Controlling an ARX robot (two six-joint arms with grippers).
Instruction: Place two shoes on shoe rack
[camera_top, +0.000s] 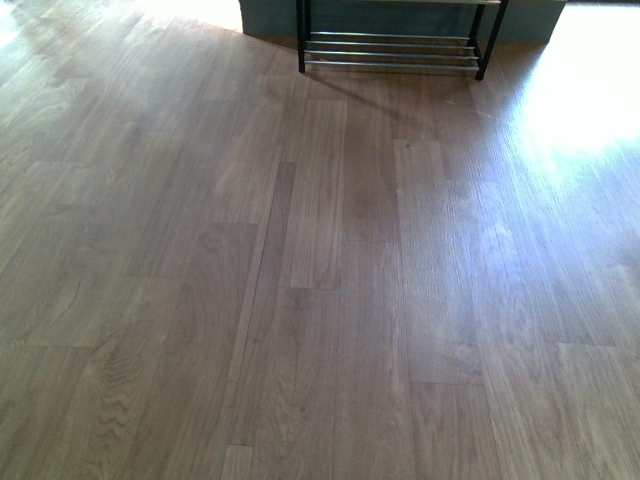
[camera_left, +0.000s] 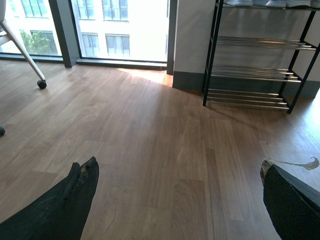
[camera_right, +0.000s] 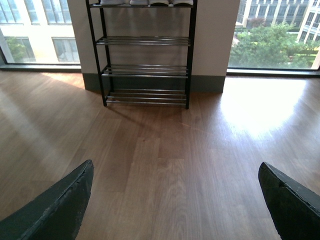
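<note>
Both hands spread wide and carrying nothing: left hand (camera_left: 177, 200), right hand (camera_right: 175, 205), each hovering over bare wooden floor (camera_top: 320, 300). The shoe rack (camera_right: 145, 55) stands well ahead against the wall, lower shelves empty, pale soles (camera_right: 145, 2) just peeking along its top shelf. No shoe on the floor in any view. Risk from here, I'd say: reaching for shoes that sit outside the cameras, or clipping the rack's thin rods on approach.

Black-framed shoe rack (camera_right: 145, 55) against the wall — shoes (camera_right: 146, 2) on top shelf.
</note>
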